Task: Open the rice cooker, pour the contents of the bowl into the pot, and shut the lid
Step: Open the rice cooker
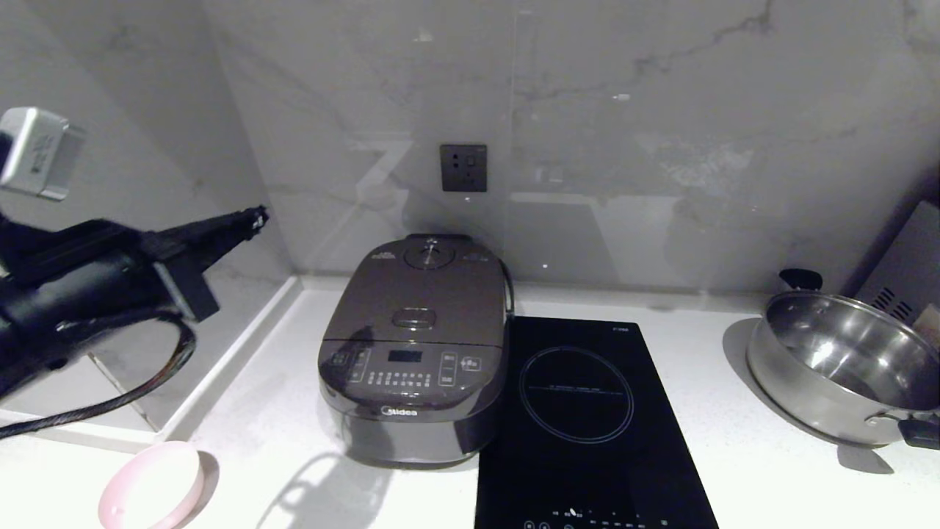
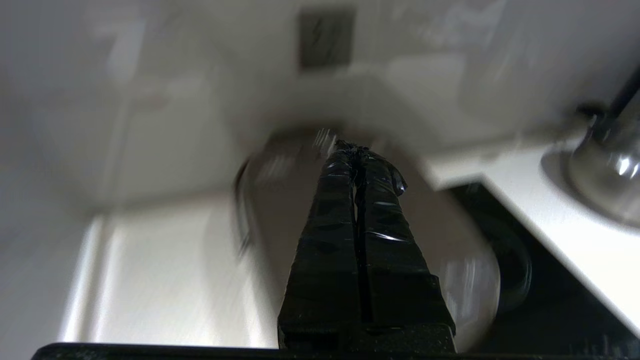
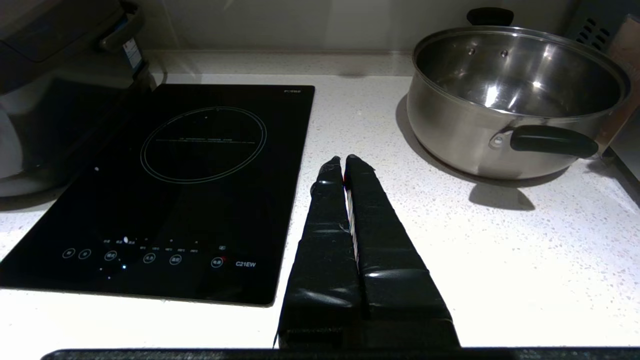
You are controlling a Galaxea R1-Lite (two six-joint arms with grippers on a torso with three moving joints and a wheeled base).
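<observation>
Rice cooker [image 1: 415,353] sits lid-down mid tabletop [image 1: 734,470], bowl [image 1: 152,486] near the front-left edge. Left end effector [image 1: 253,218], fingers pressed together, hangs up left; a sloppy jab could miss the release button [image 1: 413,318].

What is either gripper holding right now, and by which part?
Nothing. The left gripper is shut and empty in the air; the right gripper is shut and empty above the counter.

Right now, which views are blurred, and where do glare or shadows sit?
Left wrist view: motion-smeared, only the shut left end effector sharp. Right wrist view: sharp, with glare inside the steel pan and its shadow on the counter. Head view: sharp, with the left arm shadowing the counter in front of the rice cooker.
</observation>
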